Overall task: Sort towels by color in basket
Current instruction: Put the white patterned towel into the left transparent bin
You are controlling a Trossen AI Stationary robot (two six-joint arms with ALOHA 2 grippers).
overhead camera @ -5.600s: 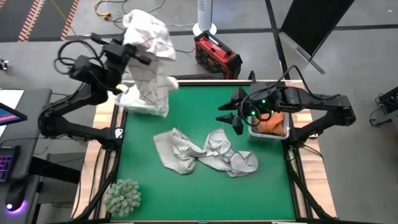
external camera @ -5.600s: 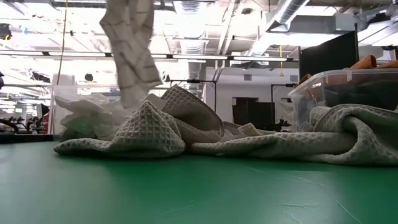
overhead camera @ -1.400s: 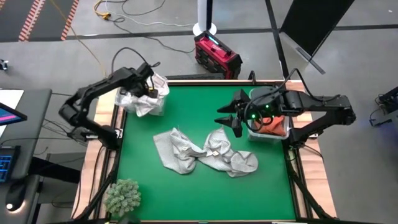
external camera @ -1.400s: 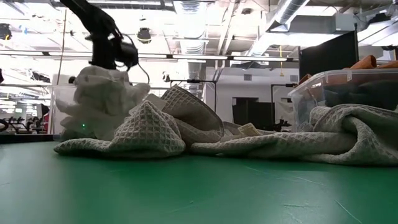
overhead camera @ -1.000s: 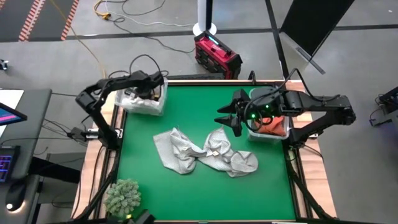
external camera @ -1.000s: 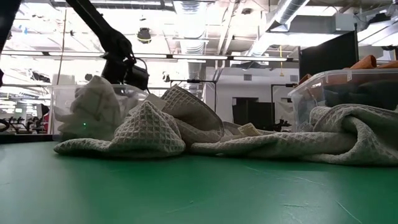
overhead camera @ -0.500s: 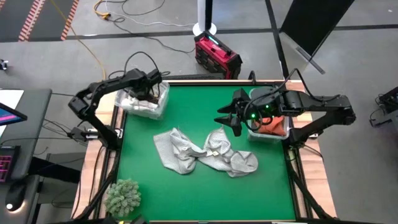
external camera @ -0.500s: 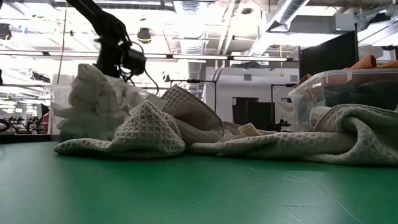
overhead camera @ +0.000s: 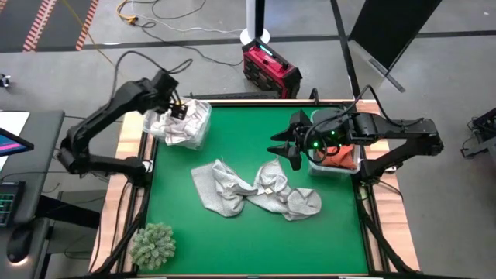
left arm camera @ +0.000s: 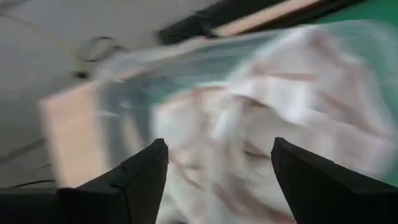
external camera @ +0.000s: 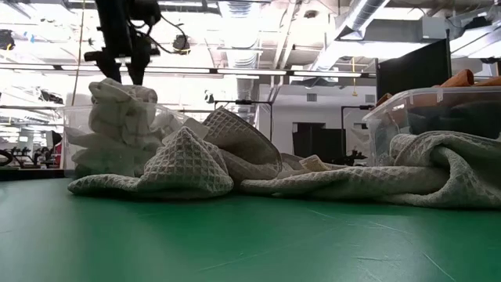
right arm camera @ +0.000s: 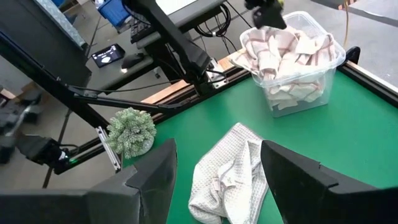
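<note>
White towels with a thin red grid (overhead camera: 184,125) are heaped in a clear bin (overhead camera: 203,116) at the table's far left; the heap (external camera: 117,117) stands above the rim. My left gripper (overhead camera: 176,108) hovers open just above it (external camera: 124,69), fingers pointing down (left arm camera: 217,180), holding nothing. Two light grey waffle towels (overhead camera: 256,190) lie crumpled mid-table (external camera: 235,157). A rust-orange towel (overhead camera: 338,157) lies in a second clear bin (overhead camera: 355,164) at the right. My right gripper (overhead camera: 281,147) hangs open beside that bin, above the mat (right arm camera: 217,180).
A fuzzy grey-green clump (overhead camera: 153,244) sits at the near left corner (right arm camera: 130,130). A red case (overhead camera: 271,70) and cables lie on the floor beyond the far edge. Bare green mat (overhead camera: 256,248) stretches along the near side.
My left gripper has opened and let go of the checked towel inside the left bin, then risen clear of the heap, tipping more steeply downward. The towel stays piled in the bin, its top above the rim.
</note>
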